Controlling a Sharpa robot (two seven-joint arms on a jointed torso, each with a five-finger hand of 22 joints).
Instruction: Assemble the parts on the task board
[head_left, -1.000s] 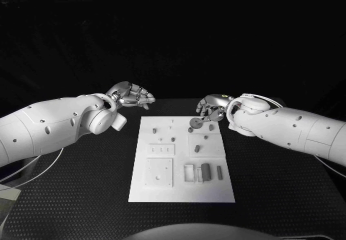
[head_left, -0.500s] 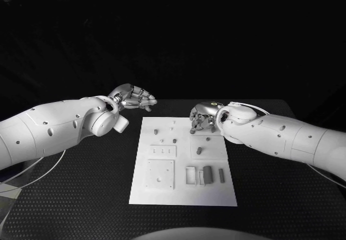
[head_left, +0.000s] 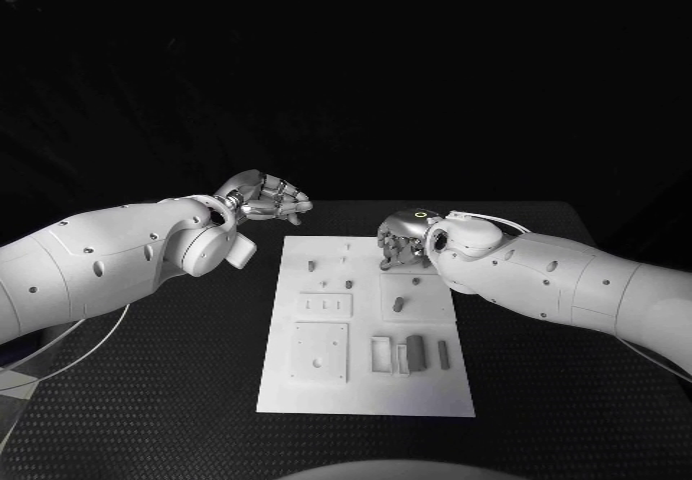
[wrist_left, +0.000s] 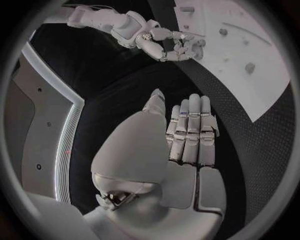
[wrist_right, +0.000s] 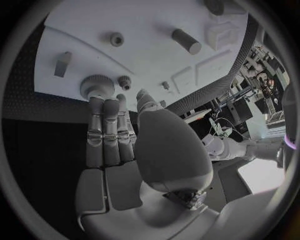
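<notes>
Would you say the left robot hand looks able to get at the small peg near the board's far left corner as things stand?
Probably yes: the left robot hand hovers off the task board close to that peg, nothing between; the right robot hand works across the board.

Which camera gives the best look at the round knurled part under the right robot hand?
The right wrist view: the knurled round part sits in plain sight at the right robot hand fingertips. In the head view the hand hides it. In the left wrist view that spot is too small to tell.
</notes>
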